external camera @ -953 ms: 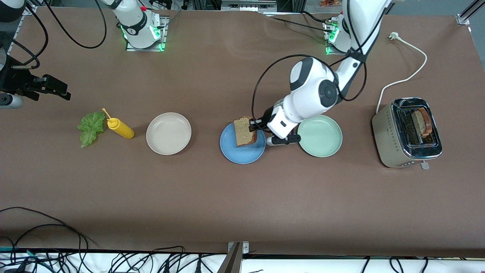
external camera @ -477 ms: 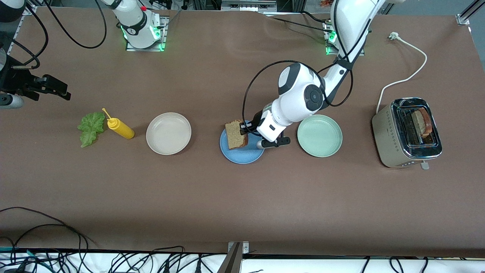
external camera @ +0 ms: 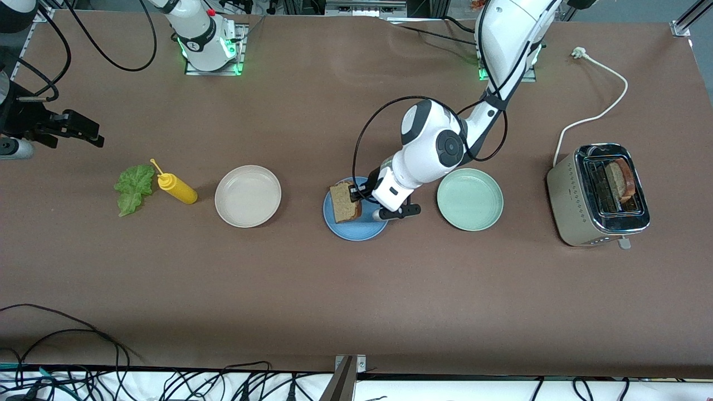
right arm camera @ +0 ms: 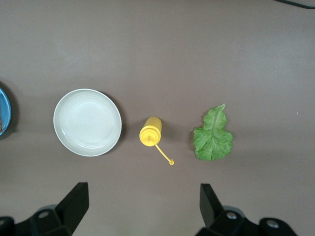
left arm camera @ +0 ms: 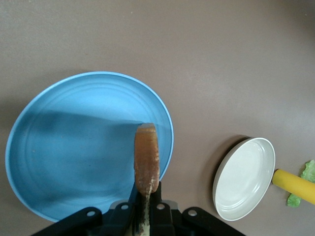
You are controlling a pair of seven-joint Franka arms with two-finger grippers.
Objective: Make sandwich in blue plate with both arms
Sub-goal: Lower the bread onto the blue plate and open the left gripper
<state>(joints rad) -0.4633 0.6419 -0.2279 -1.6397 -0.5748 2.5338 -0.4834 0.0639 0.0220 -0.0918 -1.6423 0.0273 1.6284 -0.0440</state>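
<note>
I have the left gripper (external camera: 356, 194) over the blue plate (external camera: 356, 228), its fingers clamped on a slice of brown bread (external camera: 344, 201). In the left wrist view the bread slice (left arm camera: 146, 157) stands on edge between the fingers (left arm camera: 130, 199), crust outward, above the plate's (left arm camera: 64, 147) blue floor. I cannot tell whether the lower edge of the slice touches the plate. The blue plate sits between the cream plate (external camera: 248, 196) and the pale green plate (external camera: 470, 199), all three in a row across the table.

A second bread slice (external camera: 619, 179) stands in a slot of the toaster (external camera: 596, 195) at the left arm's end of the table.

The lettuce leaf (external camera: 132, 188) lies flat on the table at the right arm's end, just beside the yellow squeeze bottle (external camera: 177, 188), which lies on its side between leaf and cream plate.

The right gripper (external camera: 83, 131) waits in the air near the right arm's end of the table, over bare table. In the right wrist view its fingers (right arm camera: 74, 204) are spread wide, holding nothing, with the cream plate (right arm camera: 87, 122), bottle (right arm camera: 151, 132) and lettuce (right arm camera: 213, 135) below.
</note>
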